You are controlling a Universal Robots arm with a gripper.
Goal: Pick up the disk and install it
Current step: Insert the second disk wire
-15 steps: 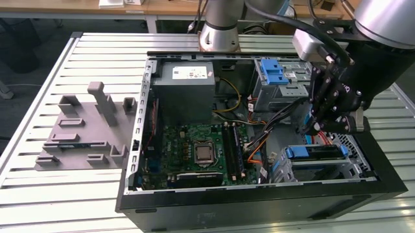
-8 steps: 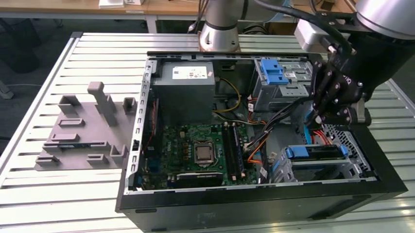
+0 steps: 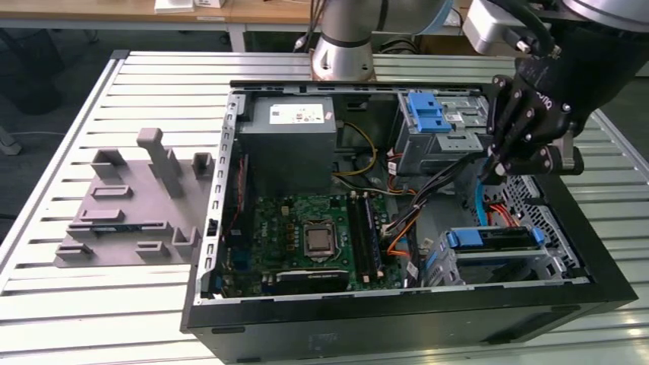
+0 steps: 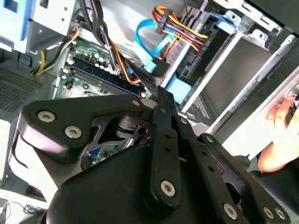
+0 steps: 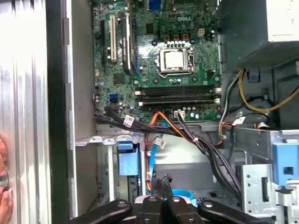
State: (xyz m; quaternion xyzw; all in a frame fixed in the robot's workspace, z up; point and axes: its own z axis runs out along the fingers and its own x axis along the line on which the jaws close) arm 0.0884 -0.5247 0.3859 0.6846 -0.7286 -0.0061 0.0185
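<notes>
The open computer case [image 3: 218, 228] is seen with the disk [image 3: 494, 239] seated in its lower bay, judged rigid, fairly heavy and best taken by its blue bracket, while the gripper [image 3: 499, 163] is held above, jaws closed on nothing.

An open computer case [image 3: 406, 319] beside a grey fixture plate [image 3: 127, 220] on a slatted table [image 3: 91, 304].

A silver-grey robot arm [image 3: 345, 38] with a rounded base column carries a black tool [image 3: 527, 129]. The tool's matte black linkage plates are joined by round silver screws, seen close in both wrist views [image 4: 163, 154] [image 5: 161, 210].
</notes>
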